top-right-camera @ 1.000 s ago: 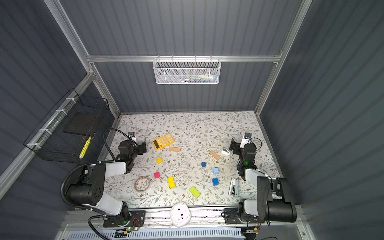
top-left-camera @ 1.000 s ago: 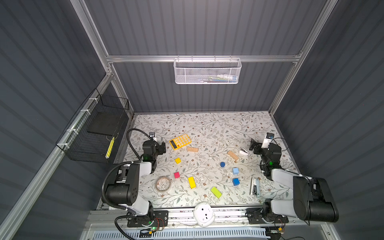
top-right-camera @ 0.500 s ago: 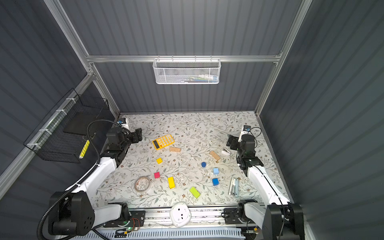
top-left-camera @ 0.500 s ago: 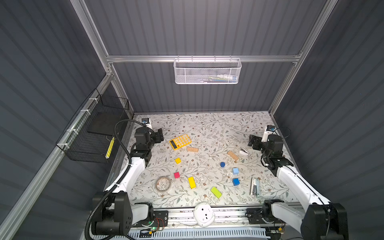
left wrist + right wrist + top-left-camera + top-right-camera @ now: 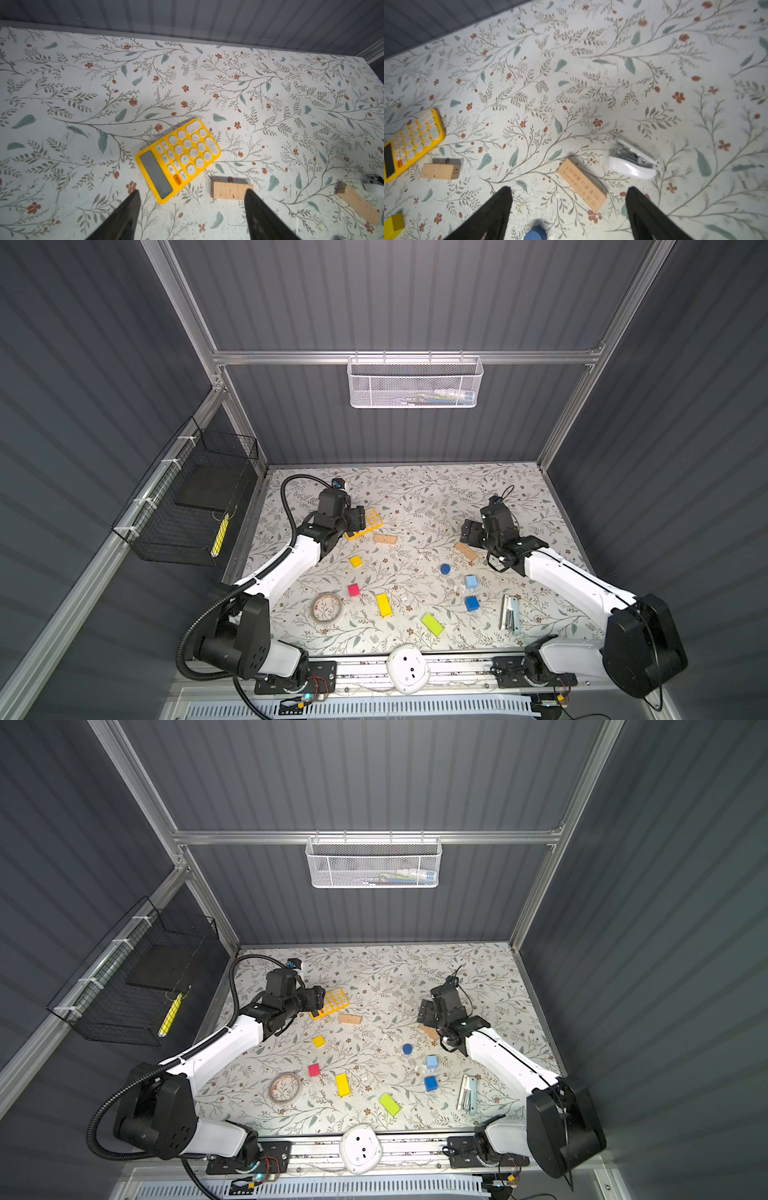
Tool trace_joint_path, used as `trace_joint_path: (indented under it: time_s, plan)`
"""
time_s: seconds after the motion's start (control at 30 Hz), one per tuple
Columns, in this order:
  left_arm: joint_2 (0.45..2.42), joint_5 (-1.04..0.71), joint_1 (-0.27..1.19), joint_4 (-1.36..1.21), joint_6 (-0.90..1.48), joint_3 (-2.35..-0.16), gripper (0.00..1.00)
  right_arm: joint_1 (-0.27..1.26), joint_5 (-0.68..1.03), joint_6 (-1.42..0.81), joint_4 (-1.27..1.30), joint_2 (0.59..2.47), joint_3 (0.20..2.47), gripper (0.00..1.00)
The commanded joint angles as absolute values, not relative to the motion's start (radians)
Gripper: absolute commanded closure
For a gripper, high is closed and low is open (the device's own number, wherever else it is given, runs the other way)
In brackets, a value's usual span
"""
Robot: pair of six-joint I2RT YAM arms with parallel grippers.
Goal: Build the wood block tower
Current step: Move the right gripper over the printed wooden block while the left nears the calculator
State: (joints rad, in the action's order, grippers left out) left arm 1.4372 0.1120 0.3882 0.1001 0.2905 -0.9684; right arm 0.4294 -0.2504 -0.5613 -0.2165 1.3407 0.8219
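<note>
Blocks lie singly on the floral table [image 5: 415, 489], none resting on another, all to the front or right of the yellow calculator [image 5: 178, 158]. One tan bar [image 5: 385, 538] lies just beside the calculator's front-right corner without touching it. The second tan bar [image 5: 465, 551] sits well to the calculator's right, at an angle. In front of the calculator comes the yellow cube [image 5: 355, 561], then the pink cube [image 5: 353, 590]. The yellow bar [image 5: 383, 605] and the lime bar [image 5: 432, 624] lie farther front and to the right. The blue cylinder [image 5: 445, 569], the light-blue cube [image 5: 471, 582] and the blue cube [image 5: 472, 603] form a loose line well to the calculator's right and in front of the second tan bar.

The left gripper [image 5: 191, 192] hangs over the calculator's display end, its fingers spread wide with nothing between them. The right gripper [image 5: 568, 188] hovers well to the calculator's right, above the second tan bar, also spread wide and empty. A white stapler [image 5: 631, 164] lies just beside that bar, on the side away from the calculator. A tape roll [image 5: 327, 608] rests well in front of the calculator, near the pink cube.
</note>
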Motion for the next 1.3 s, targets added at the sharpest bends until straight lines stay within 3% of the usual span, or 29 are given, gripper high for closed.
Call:
trace_joint_path:
  time_s: [0.0, 0.33, 0.6, 1.27]
  plan:
    - [1.426, 0.12, 0.396, 0.066, 0.348, -0.961, 0.22, 0.47, -0.356, -0.704, -0.287, 1.394, 0.869, 0.13]
    - [1.44, 0.115, 0.399, 0.023, 0.336, -0.94, 0.2, 0.499, -0.453, -0.926, -0.419, 1.505, 0.948, 0.09]
    - [1.456, 0.115, 0.399, 0.021, 0.321, -0.939, 0.2, 0.5, -0.416, -1.045, -0.429, 1.538, 0.94, 0.05]
    - [1.467, 0.118, 0.398, 0.027, 0.316, -0.941, 0.19, 0.499, -0.318, -1.063, -0.394, 1.666, 0.956, 0.03]
